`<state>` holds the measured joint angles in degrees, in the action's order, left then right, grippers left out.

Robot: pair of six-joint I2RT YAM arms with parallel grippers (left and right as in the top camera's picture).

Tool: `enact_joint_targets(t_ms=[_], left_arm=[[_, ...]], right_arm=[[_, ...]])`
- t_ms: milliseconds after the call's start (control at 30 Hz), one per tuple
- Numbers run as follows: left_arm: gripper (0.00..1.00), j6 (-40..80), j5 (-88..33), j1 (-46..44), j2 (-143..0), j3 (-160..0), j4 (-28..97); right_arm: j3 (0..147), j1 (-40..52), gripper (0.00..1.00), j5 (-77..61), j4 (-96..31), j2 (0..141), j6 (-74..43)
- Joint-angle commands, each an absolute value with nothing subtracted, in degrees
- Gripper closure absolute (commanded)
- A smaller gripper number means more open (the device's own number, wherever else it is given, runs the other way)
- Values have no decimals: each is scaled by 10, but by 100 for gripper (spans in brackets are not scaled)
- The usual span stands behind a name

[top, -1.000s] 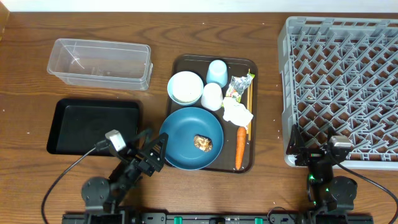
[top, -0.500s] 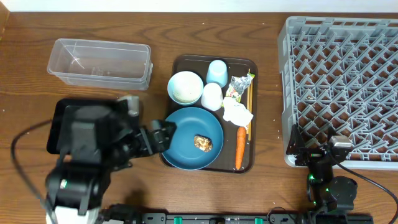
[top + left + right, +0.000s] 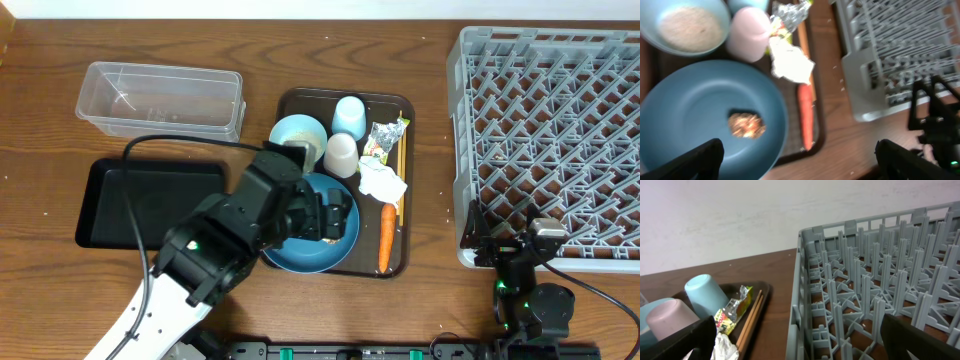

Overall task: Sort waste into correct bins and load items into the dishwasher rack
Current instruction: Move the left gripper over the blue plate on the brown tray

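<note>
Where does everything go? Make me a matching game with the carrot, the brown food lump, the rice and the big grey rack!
Things:
1. long orange carrot
2. small brown food lump
3. white rice grains
4. big grey plastic dishwasher rack

Places:
A. on the large round blue dish
B. on the wooden table, right of the tray
C. inside the pale round bowl
D. lying on the dark brown serving tray, right of the blue dish

Pairs: 1-D, 2-A, 3-C, 4-B
</note>
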<state>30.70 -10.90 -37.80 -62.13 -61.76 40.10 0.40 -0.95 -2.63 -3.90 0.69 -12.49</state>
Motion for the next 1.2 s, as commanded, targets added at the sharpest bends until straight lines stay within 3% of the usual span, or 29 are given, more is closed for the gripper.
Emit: enact_joint_targets(t_ms=[0,233,567,1167], left_arm=[[2,340,-96,-393,-646,-629,386],[2,430,-56,-406,-757,-631,404],[2,423,14,-452,-870,-697,453],[2,451,51,-471,-939,-696,404]], right_arm=[[3,-19,1,-28,-41,3,-119],[3,-19,1,-28,-41,3,-119],[3,-19,1,-28,-41,3,-119],[3,-19,1,-28,-41,3,-119]])
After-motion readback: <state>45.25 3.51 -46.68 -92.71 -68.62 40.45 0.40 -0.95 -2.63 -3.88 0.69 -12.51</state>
